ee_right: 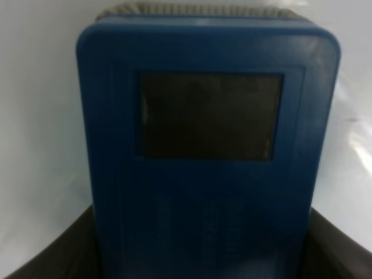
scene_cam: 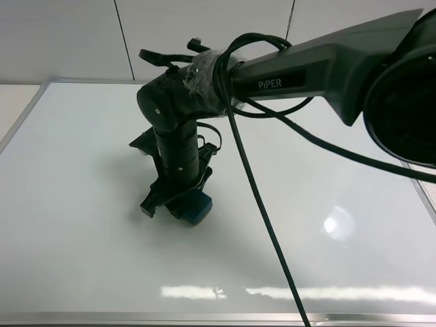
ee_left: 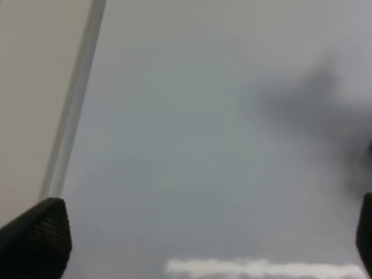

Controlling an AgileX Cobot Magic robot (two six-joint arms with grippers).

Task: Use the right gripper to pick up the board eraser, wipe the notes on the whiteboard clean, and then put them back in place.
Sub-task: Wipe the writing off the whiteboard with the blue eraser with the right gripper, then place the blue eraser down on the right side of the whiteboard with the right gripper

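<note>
My right gripper (scene_cam: 178, 201) is shut on the blue board eraser (scene_cam: 198, 207) and holds it down against the whiteboard (scene_cam: 82, 170), left of the middle. In the right wrist view the eraser (ee_right: 209, 168) fills the frame, with one dark grey patch on its top and a finger (ee_right: 49, 258) on each side. No red notes show in any view; the arm and eraser may hide them. My left gripper (ee_left: 200, 235) is open and empty above the whiteboard (ee_left: 203, 145), near its silver frame (ee_left: 75, 104). It is out of the exterior high view.
The right arm (scene_cam: 300, 68), marked PIPER, and its black cable (scene_cam: 262, 211) reach across the board from the upper right. The board's silver frame (scene_cam: 204, 317) runs along the near edge. Lamp glare (scene_cam: 337, 223) lies on the right part.
</note>
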